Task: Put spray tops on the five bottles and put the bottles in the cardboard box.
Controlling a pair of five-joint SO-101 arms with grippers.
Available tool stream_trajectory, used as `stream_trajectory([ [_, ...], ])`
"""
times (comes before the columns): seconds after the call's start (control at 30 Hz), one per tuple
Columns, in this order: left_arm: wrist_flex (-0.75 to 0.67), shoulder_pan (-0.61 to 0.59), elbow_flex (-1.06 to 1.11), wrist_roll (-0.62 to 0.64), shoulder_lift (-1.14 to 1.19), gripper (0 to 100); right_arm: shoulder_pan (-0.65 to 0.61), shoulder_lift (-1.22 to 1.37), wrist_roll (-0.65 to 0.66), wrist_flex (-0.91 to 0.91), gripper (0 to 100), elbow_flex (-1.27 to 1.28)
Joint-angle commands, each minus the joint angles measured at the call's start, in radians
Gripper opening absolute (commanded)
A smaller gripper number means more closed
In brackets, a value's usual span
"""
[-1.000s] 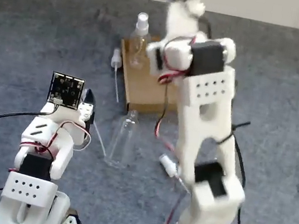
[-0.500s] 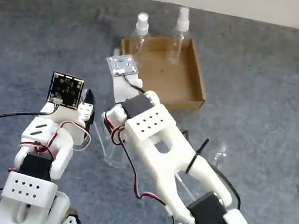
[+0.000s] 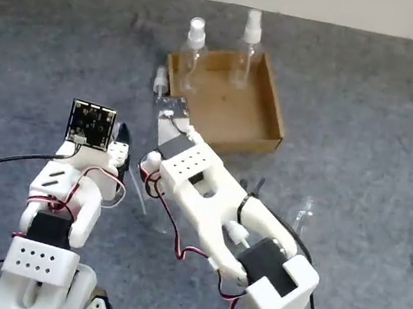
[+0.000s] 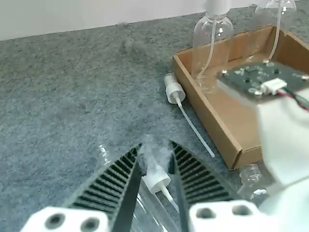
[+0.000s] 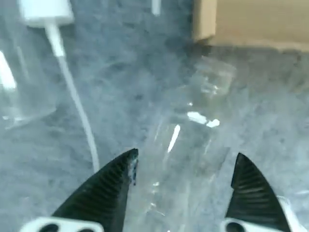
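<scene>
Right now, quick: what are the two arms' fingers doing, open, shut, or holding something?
Left fingers: shut on a spray top.
Right fingers: open, over a lying bottle.

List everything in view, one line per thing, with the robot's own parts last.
cardboard box: 1, brown, on the carpet beyond the arms
capped bottles: 2, clear with white spray tops, upright in the box at its far side
loose spray top: 1, white, on the carpet by the box's left wall
lying bottle: 1, clear, uncapped, by the box's near corner
side bottle: 1, clear, right of the right arm
held spray top: 1, white, between the left gripper's fingers
carpet: grey
left gripper: black, shut on the held spray top
right gripper: black, open over the lying bottle
</scene>
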Motion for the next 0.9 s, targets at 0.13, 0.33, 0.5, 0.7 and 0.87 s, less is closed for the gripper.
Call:
stream_trajectory([
  [0.13,-0.025,-0.013,-0.015,-0.006,-0.002,3,0.031,-0.013,0.035,-0.008,0.0,0.002],
  [0.33,0.075,-0.085,-0.147,-0.002,0.004,3,0.176,-0.122,0.353,0.182,0.2,-0.031],
  [0.5,0.249,-0.131,-0.312,-0.005,0.163,3,0.32,-0.364,0.695,0.361,0.2,-0.07],
  [0.7,0.356,-0.133,-0.581,0.0,0.572,4,0.676,-0.524,1.071,0.409,0.2,0.027],
  [0.87,0.417,-0.033,-0.845,0.002,0.909,4,0.918,-0.518,1.257,0.229,0.2,0.222],
])
